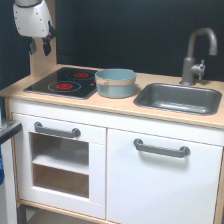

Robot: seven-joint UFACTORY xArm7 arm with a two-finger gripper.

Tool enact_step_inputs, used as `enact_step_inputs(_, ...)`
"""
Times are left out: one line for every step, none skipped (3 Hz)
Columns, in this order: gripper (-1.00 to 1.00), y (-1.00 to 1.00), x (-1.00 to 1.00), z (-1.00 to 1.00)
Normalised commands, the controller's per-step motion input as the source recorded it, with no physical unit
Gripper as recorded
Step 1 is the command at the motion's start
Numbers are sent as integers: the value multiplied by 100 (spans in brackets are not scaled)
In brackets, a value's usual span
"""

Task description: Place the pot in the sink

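On the light wood countertop, the pot sits upright, light blue-teal with a tan band, at the edge of the black hob toward the exterior view's right, partly overlapping its corner. Sink lies just beside it further to that side, dark grey basin, nothing visible inside; grey faucet rises behind the basin's far edge. Gripper hangs high at the upper corner on the exterior view's left, above the hob's far side and well apart from the pot, white housing above it. Two dark fingers point down with a small gap showing between them, nothing held; they read as slightly parted, though the blur makes this a soft call. Judgement: task not begun, the approach to the pot comes first. Risks from here: a descent off-centre could strike the rim and shove the pot along the counter or tip it; a pinch on the thin wall may slip, since the pot looks smooth and shallow; a low carry could catch the sink's raised lip; a path too far back could knock the faucet. White cabinet fronts below play no part.
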Motion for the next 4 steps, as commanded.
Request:
enact_step_inputs(100, -12, 36, -10)
enact_step_inputs(100, -13, 42, -10)
enact_step_inputs(100, -15, 72, -5)
enact_step_inputs(100, -10, 89, 1)
